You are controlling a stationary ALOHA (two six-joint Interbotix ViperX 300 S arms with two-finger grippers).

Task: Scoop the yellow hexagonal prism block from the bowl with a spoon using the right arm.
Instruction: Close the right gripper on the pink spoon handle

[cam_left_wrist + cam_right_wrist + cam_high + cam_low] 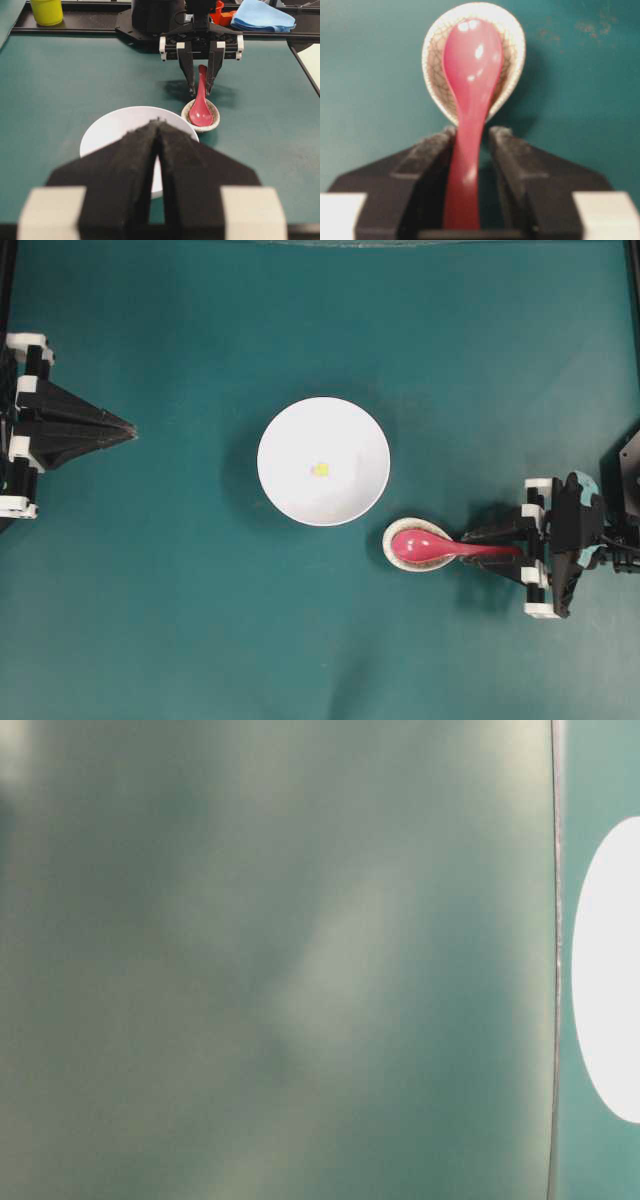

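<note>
Teal matting is covering the bench, and the white bowl [323, 461] is sitting mid-bench with the tiny yellow hexagonal prism block [320, 469] lying at its bottom. Just beside it, the red spoon [440, 546] is resting with its scoop in a speckled spoon rest [400, 558]. The right tool [472, 145] is straddling the handle, fingers apart with a gap showing on one side. That glazed handle looks slippery and brittle; gripping mid-handle seems wisest. The left tool [157, 150] is parked, pressed together.

Right end effector [497, 550] low, fingers parted (narrow gap); left end effector [128, 429] parked, fingers together.
</note>
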